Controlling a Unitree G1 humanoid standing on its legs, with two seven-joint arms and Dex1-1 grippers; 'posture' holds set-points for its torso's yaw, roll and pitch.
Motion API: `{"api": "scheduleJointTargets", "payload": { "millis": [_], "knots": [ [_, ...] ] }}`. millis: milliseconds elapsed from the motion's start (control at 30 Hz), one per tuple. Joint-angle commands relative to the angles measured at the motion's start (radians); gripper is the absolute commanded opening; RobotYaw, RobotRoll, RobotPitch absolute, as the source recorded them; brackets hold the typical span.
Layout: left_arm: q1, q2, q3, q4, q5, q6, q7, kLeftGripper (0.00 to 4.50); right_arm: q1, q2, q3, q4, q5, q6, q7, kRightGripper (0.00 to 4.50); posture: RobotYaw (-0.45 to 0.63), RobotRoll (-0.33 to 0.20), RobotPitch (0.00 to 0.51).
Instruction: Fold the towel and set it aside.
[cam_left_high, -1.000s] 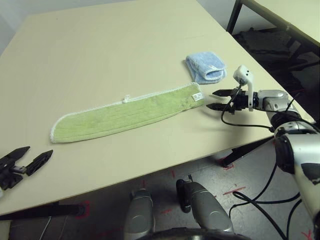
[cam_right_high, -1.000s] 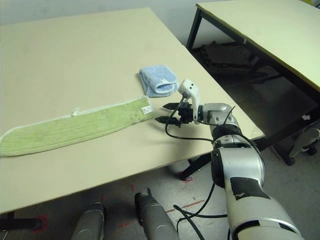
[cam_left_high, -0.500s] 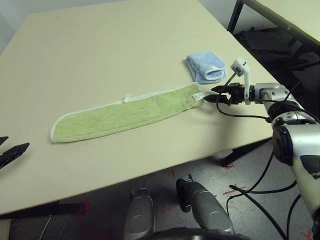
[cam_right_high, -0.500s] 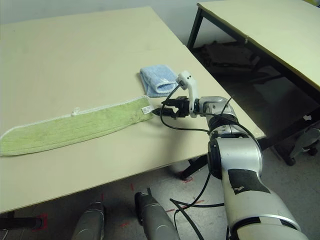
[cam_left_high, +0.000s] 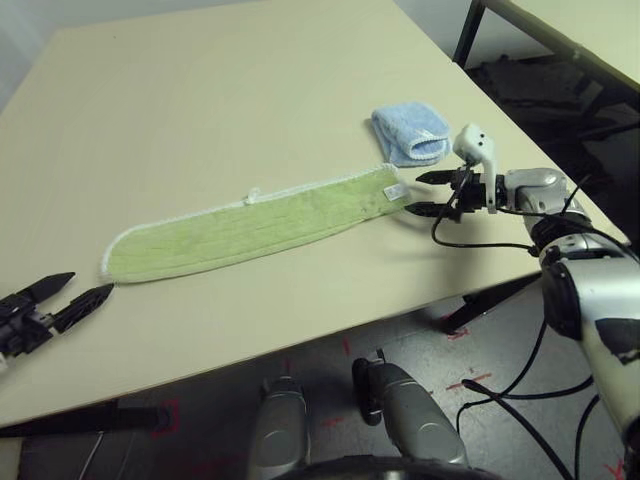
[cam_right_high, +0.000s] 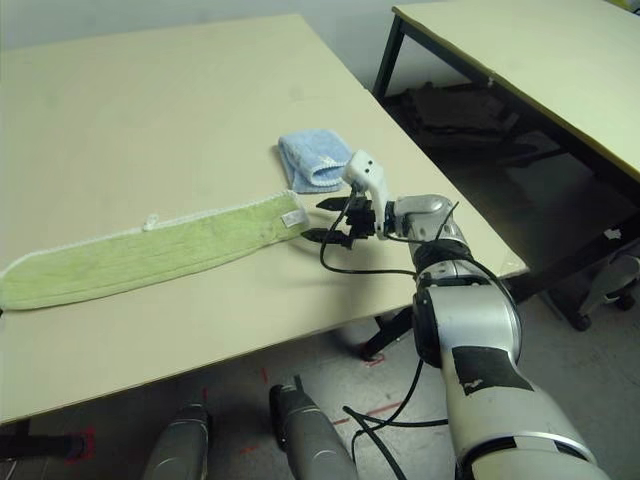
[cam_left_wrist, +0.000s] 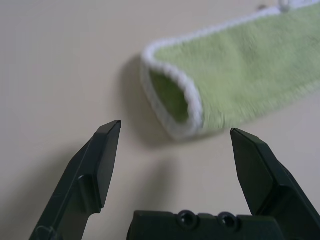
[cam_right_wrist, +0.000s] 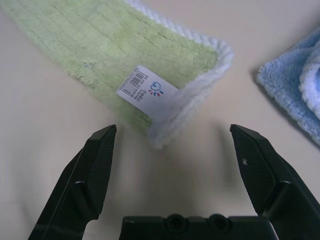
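Towel (cam_left_high: 250, 227) lies flat on the beige worktop (cam_left_high: 200, 90) as a long, narrow, slightly curved strip, already doubled lengthwise. Light green ribbed terry, white stitched edging. Its left end is rounded; the left wrist view shows that end as two layers gaping slightly, inner face in shadow. Its right end is squarer, with a white printed tag (cam_right_wrist: 147, 90) sewn near the corner; tag print too small to read. Small white loop (cam_left_high: 253, 196) sticks out of the towel's far long edge, about midway; can't make out what it is.

Blue cloth (cam_left_high: 410, 135), fluffy and folded, sits beyond the towel's right end, apart from it. In the right wrist view it's cut off by the frame edge.

Right tool (cam_left_high: 431, 193) sits just off the towel's right end, black fingers spread wide, gripping nothing, not touching the fabric. A white block on its wrist hides part of the arm behind it.

Left tool (cam_left_high: 70, 295) is near the towel's left end, a gap of bare worktop between them, fingers wide apart, empty. Its arm is cut off at the frame edge.

Second worktop (cam_right_high: 540, 60) beyond the right arm, only partly in frame.
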Motion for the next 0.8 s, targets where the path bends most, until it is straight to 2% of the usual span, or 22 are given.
{"api": "scheduleJointTargets", "payload": {
  "millis": [33,133,200,300,533,567,667,800],
  "knots": [
    [-0.004,-0.012,-0.047,0.036,0.038,-0.022,0.01,4.47,0.019,0.007,0.013,-0.002,-0.021,-0.012,-0.014,4.5,-0.02,0.0,0.183],
    [-0.01,-0.01,-0.067,0.048,0.048,-0.03,0.004,4.05,0.024,0.01,0.012,-0.001,-0.017,-0.006,-0.009,4.5,-0.03,0.0,0.182],
    [-0.011,-0.01,-0.073,0.051,0.048,-0.029,0.003,3.52,0.026,0.011,0.006,-0.001,-0.009,0.0,0.001,4.5,-0.03,0.0,0.182],
    [-0.007,-0.009,-0.079,0.051,0.048,-0.026,0.001,2.57,0.027,0.014,-0.005,-0.001,0.003,0.004,0.008,3.98,-0.03,0.0,0.181],
    [0.006,-0.009,-0.075,0.053,0.046,-0.025,-0.001,0.18,0.024,0.017,-0.02,-0.002,0.015,0.007,0.022,1.5,-0.03,0.0,0.181],
    [0.008,-0.009,-0.074,0.053,0.045,-0.025,-0.002,0.0,0.023,0.016,-0.021,-0.002,0.016,0.008,0.024,1.13,-0.03,0.0,0.181],
    [0.016,-0.007,-0.068,0.05,0.041,-0.021,-0.003,0.0,0.021,0.013,-0.023,-0.002,0.015,0.008,0.028,0.03,-0.03,0.0,0.181],
    [0.028,-0.003,-0.058,0.058,0.037,-0.025,-0.012,0.0,0.023,0.006,-0.023,-0.002,0.015,0.009,0.044,0.03,-0.03,0.0,0.173]
  ]
}}
